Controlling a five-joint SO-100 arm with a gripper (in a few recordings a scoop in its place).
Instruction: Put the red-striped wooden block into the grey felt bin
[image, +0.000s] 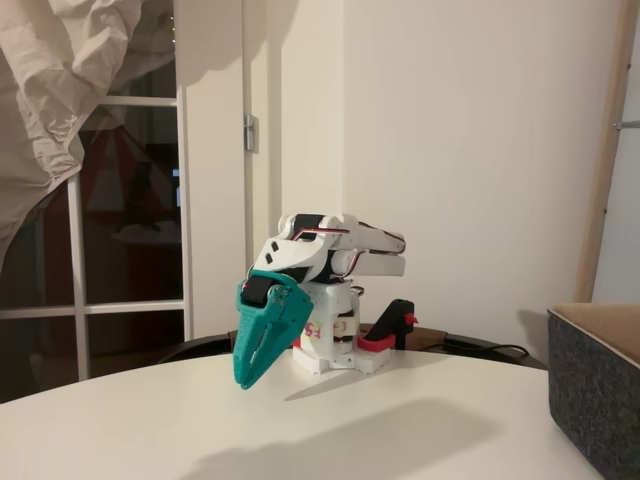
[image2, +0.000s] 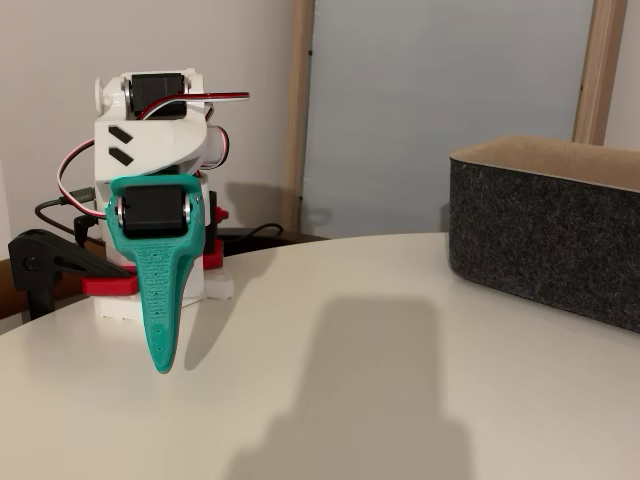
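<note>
Above the white table (image: 400, 420): teal gripper (image: 243, 380), fingers pressed together, grasping nothing; grey felt bin (image2: 545, 225) well apart, rightward in both fixed views.

**Materials and surface finishes**

You see the gripper (image: 247, 372) in matt teal plastic with a fine ribbed, layered texture, most plainly in a fixed view (image2: 160, 345). The arm (image: 340, 250) shows smooth white plastic shells with a slight sheen, black motor housings and red plastic parts at its base. The grey felt bin (image2: 545, 235) has coarse, fuzzy dark walls and a smoother tan lining at the rim. The table (image2: 400, 380) is smooth, matt white. A crumpled pale sheet (image: 60, 90) looks papery.
</note>
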